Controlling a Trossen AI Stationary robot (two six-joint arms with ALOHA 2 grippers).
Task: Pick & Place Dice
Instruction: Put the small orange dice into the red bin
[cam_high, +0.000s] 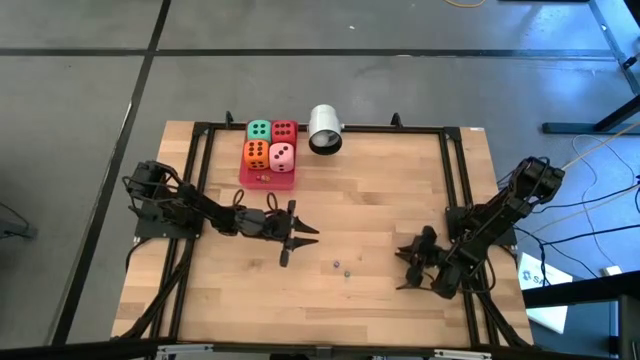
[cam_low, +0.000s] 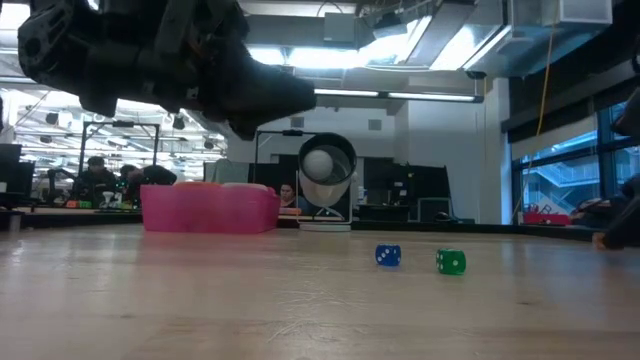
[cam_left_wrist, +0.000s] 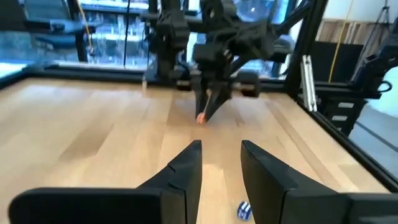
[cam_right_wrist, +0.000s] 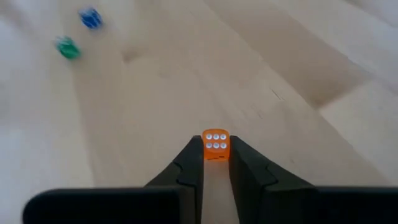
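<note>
Four big soft dice, green (cam_high: 259, 130), red (cam_high: 284, 131), orange (cam_high: 256, 154) and pink (cam_high: 283, 156), sit in a pink tray (cam_high: 268, 178) at the table's far side. Two tiny dice, blue (cam_low: 388, 256) and green (cam_low: 451, 262), rest on the wood near the middle. My right gripper (cam_high: 400, 255), near the right edge, is shut on a tiny orange die (cam_right_wrist: 215, 146) with white pips. My left gripper (cam_left_wrist: 221, 155) hovers level left of centre, open, nothing between its fingers. My right gripper pinches the tiny orange die by two opposite side faces (cam_right_wrist: 215, 155) between its two fingertips (cam_right_wrist: 193, 158). The fingers slant down toward the table. The six-pip face points back toward the gripper. Whether the die still touches the wood, I cannot tell.
A white cylinder (cam_high: 325, 130) stands on a round base by the tray at the far edge. A black frame (cam_high: 455, 170) runs along the table's sides. Bare wood lies between the two grippers and the tray.
</note>
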